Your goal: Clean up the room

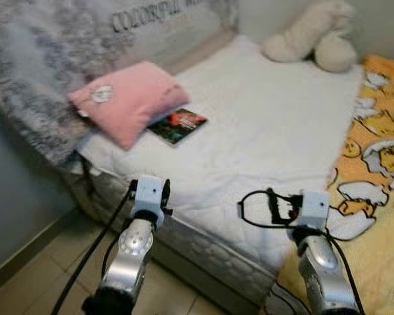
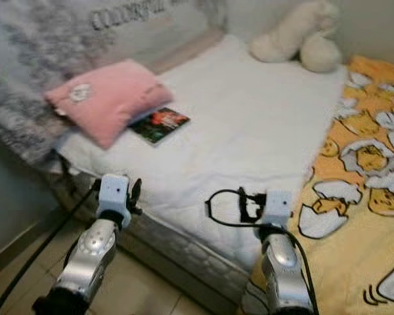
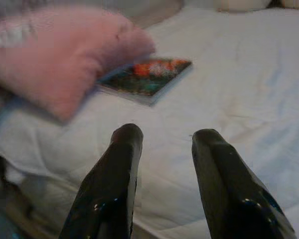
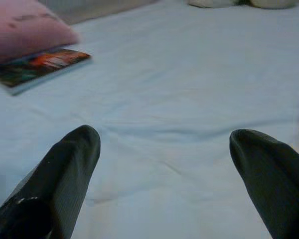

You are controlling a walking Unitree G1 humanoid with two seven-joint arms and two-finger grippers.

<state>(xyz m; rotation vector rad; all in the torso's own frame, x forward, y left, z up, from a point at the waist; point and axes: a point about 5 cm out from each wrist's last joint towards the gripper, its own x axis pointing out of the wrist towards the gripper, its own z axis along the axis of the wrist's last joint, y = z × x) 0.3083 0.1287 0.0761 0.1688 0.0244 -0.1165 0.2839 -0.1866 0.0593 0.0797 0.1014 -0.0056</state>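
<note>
Bed corner with both arms raised before the mattress edge. At the upper left of the left eye view a pink pillow (image 1: 128,100) is seen lying against the grey patterned headboard (image 1: 46,72), its right side resting on a book (image 1: 177,125) with a dark, red-marked cover. The book lies flat on the white mattress (image 1: 262,131), just right of the pillow. At the lower left the left gripper (image 3: 162,144) is held above the near mattress edge, well short of the book; at the lower right the right gripper (image 4: 164,144) is held over bare sheet. At the upper right a cream plush toy (image 1: 318,33) is set against the wall, and down the right edge a yellow cartoon-print blanket (image 1: 381,164) is spread.

Progress: the tidying is judged to be at an early stage. Nothing is held, and the book, pillow, plush toy and blanket are all judged still to need putting in order; the book appears the nearest candidate.

Differences between views: the finger spacing is given by the wrist views. In the left wrist view the two black fingers are shown a narrow gap apart, empty, pointed toward the book and pillow. In the right wrist view the fingers are shown spread wide, empty, with the book toward the picture's upper left. The plush toy, blanket and tiled floor (image 1: 46,275) are laid out in full by the eye views.
</note>
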